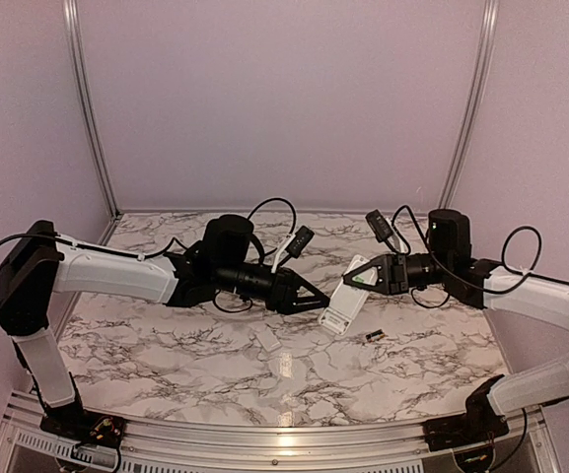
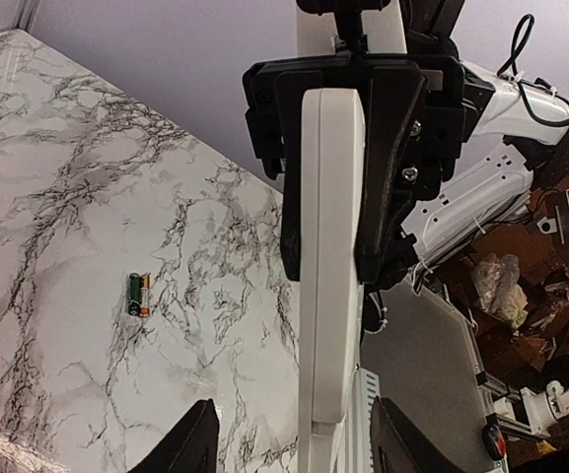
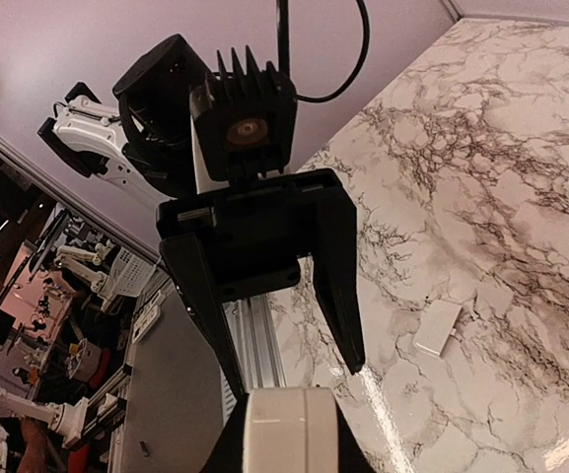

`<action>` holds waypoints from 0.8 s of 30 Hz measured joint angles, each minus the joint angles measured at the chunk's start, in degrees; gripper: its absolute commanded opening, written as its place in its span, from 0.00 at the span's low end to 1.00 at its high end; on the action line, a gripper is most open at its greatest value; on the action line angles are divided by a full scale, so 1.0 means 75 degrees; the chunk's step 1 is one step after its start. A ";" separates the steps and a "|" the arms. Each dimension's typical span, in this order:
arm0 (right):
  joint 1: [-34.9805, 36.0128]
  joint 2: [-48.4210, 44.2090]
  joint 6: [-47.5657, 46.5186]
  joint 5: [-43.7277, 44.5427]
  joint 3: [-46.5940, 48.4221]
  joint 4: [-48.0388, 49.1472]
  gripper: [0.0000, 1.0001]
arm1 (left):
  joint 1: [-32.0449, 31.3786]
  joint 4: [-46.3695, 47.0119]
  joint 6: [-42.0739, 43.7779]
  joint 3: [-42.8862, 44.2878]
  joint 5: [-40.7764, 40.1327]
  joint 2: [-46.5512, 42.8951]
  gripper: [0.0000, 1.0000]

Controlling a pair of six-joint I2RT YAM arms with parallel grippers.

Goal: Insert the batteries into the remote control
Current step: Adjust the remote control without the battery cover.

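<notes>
Right pincer (image 1: 360,278) clamped on the remote control (image 1: 342,307), which I hold tilted above the marble table (image 1: 166,345). Left pincer (image 1: 321,304) spread wide, empty, tips by the remote's free end. Batteries (image 1: 373,336) lie side by side on the table near the remote; white cover piece (image 1: 267,340) lies apart.

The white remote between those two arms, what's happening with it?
The right claw is gripping the remote control by one end and holding it out toward the left claw, which is open at the remote's free end, not closed on it. The batteries lie side by side on the marble table, so nothing is loaded yet. A small white cover piece lies on the table too, apart from them.
</notes>
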 measured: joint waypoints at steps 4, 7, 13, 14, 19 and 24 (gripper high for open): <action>0.0093 0.0058 0.0023 -0.0085 0.0058 0.0085 0.00 | -0.0119 0.0032 -0.0149 0.0119 0.0286 0.0213 0.46; 0.0128 0.0140 0.0085 -0.0172 0.0058 0.0189 0.03 | -0.0195 0.0093 -0.0283 0.0268 0.0466 0.0338 0.39; 0.0143 0.0187 0.0251 -0.0248 0.0055 0.0356 0.09 | -0.0265 0.0551 -0.0650 0.0396 0.0734 0.0589 0.14; 0.0143 0.0187 0.0271 -0.0268 0.0055 0.0367 0.11 | -0.0268 0.0627 -0.0761 0.0393 0.0766 0.0615 0.10; 0.0146 0.0169 0.0458 -0.0370 0.0055 0.0612 0.29 | -0.0251 0.1320 -0.1373 0.0286 0.1058 0.0688 0.00; 0.0166 0.0169 0.0793 -0.0373 0.0038 0.1052 0.34 | -0.0251 0.2107 -0.1941 0.0187 0.1055 0.0755 0.00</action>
